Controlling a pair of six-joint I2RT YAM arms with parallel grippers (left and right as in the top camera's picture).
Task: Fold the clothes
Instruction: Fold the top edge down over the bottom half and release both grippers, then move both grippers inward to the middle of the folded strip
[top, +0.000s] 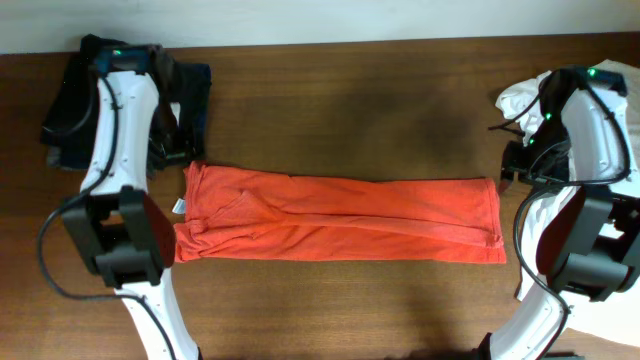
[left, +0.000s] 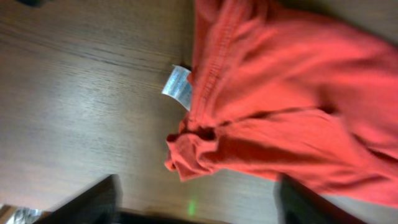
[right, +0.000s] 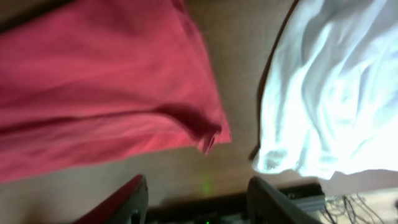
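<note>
Lying at the far-left corner of the table (top: 340, 90), a heap of dark garments (top: 62, 125) is partly hidden by the left arm (top: 125, 125); a white T-shirt (right: 329, 93) is crumpled at the right edge. The orange-red T-shirt (top: 340, 218), folded into a long band, is laid across the middle. Its end bearing the label (left: 178, 87) is seen just ahead of the left gripper (left: 198, 198), whose fingers are spread and empty. The right gripper (right: 199, 198) is likewise spread and empty, just short of the band's other end.

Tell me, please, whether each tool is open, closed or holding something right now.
Left tool: open, holding nothing.
Right tool: open, holding nothing.
</note>
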